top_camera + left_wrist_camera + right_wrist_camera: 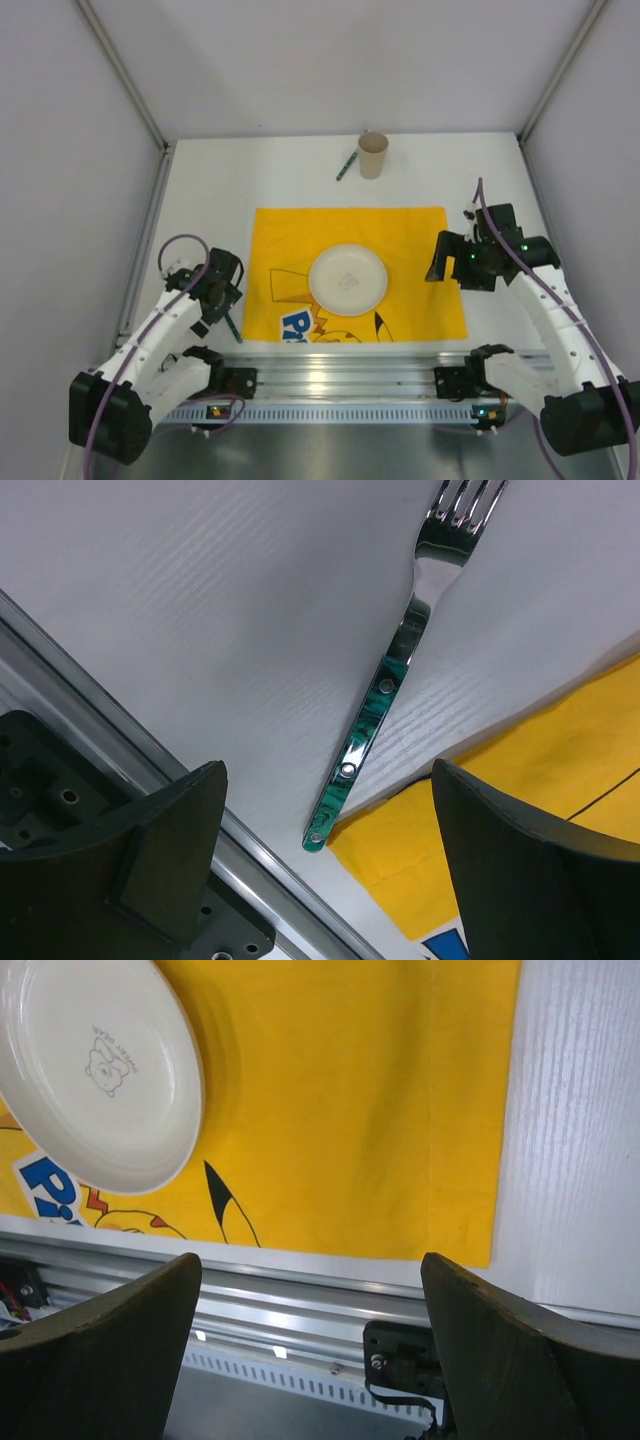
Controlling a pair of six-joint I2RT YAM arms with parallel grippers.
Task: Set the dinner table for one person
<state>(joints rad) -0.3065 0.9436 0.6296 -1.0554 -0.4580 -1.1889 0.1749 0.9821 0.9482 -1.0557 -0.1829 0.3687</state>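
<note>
I read this as a robotics lab cell: bare grey panel walls (60,150) box in the white table (210,190), with an aluminium mounting rail (340,378) and purple cables (183,238) at its near edge.

We see a plain white matte table (200,200), much larger than anything on it. A yellow cloth (420,260) with a cartoon print lies flat across the middle of the near half, its near edge running close along the table's near edge. Just beside the cloth's near left corner lies a fork (385,680) with a green marbled handle. Its handle end is next to the corner, and its tines point away toward the far side. Near the far edge, well apart from the cloth, a tan cup (373,155) stands upright. Just to the left of the cup lies a slim, dark green utensil (346,166); it is too small for us to tell which kind.
</note>
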